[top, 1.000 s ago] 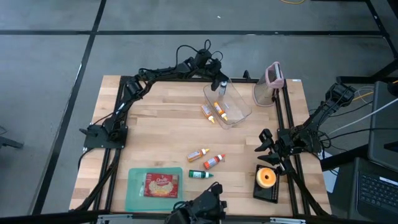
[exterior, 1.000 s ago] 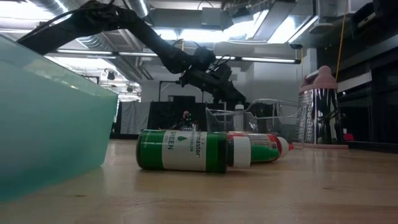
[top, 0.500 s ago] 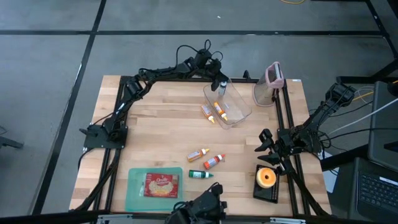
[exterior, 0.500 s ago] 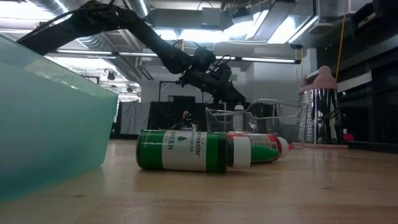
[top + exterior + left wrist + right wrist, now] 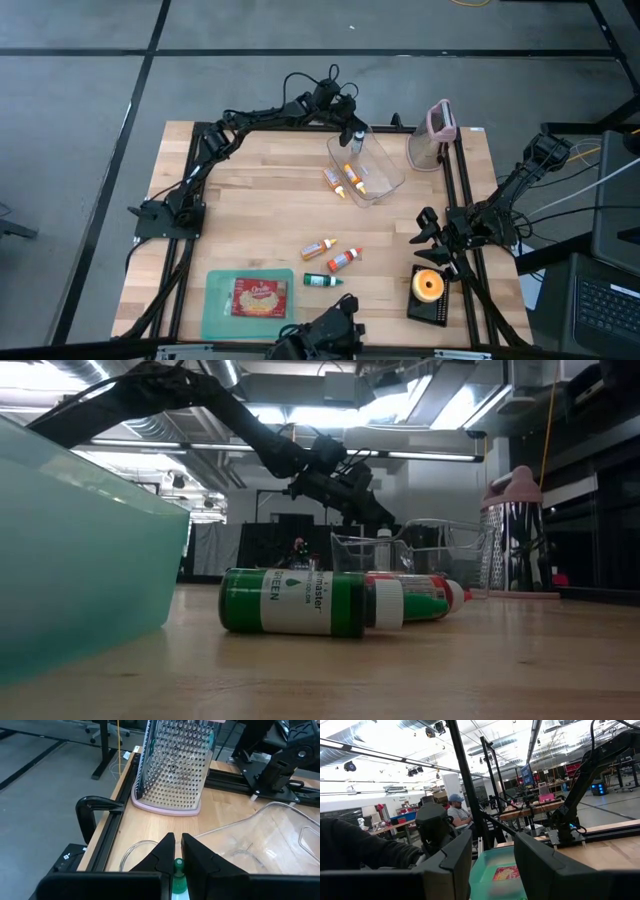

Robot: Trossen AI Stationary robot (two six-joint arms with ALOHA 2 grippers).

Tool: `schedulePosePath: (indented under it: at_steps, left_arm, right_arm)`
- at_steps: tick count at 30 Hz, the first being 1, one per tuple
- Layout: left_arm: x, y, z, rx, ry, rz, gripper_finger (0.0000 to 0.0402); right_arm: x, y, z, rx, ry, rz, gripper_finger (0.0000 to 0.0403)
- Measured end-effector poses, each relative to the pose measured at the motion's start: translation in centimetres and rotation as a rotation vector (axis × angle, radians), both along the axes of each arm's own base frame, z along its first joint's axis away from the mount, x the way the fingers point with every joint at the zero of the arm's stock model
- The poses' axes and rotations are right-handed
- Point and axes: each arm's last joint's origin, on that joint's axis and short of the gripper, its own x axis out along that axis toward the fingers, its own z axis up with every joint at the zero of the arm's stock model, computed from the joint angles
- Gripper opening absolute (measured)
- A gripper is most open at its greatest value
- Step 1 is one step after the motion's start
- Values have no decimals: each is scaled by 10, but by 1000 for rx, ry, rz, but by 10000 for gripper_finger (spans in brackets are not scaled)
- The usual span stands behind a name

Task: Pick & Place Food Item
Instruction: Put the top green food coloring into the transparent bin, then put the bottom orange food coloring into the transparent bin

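Note:
My left gripper (image 5: 352, 133) reaches over the far end of a clear plastic bin (image 5: 368, 168) and is shut on a small pale bottle with a green tip (image 5: 178, 866). In the low view the bottle (image 5: 383, 550) stands upright below the fingers, inside the bin's walls. One orange bottle lies in the bin, and another (image 5: 333, 182) lies at its left wall. One more orange bottle, a red one and a green one (image 5: 322, 281) lie on the table nearer the front. My right gripper (image 5: 428, 236) waits open at the right edge, touching nothing. My left gripper pinches the bottle's green tip (image 5: 178, 865) between its two fingers, at the bottle's top end. The fingers slant down from the table's far left side. The bottle hangs upright below them; whether its base touches the bin's floor I cannot tell.
A metal grater with a pink top (image 5: 437, 133) stands right of the bin at the far right. A teal tray (image 5: 222, 300) holding a red food packet sits at the front left. An orange item on a black block (image 5: 430, 287) lies at the front right.

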Motion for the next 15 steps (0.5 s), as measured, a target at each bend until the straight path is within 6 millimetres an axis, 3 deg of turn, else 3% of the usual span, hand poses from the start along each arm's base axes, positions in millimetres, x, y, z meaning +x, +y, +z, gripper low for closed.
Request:
schedulePosePath:
  at_steps: [4, 15]
  left_arm:
    - [0, 0, 0, 2, 2, 7, 41]
    - [0, 0, 0, 5, 4, 12, 151]
  right_arm:
    - [0, 0, 0, 0, 0, 0, 146]
    - [0, 0, 0, 0, 0, 0, 146]
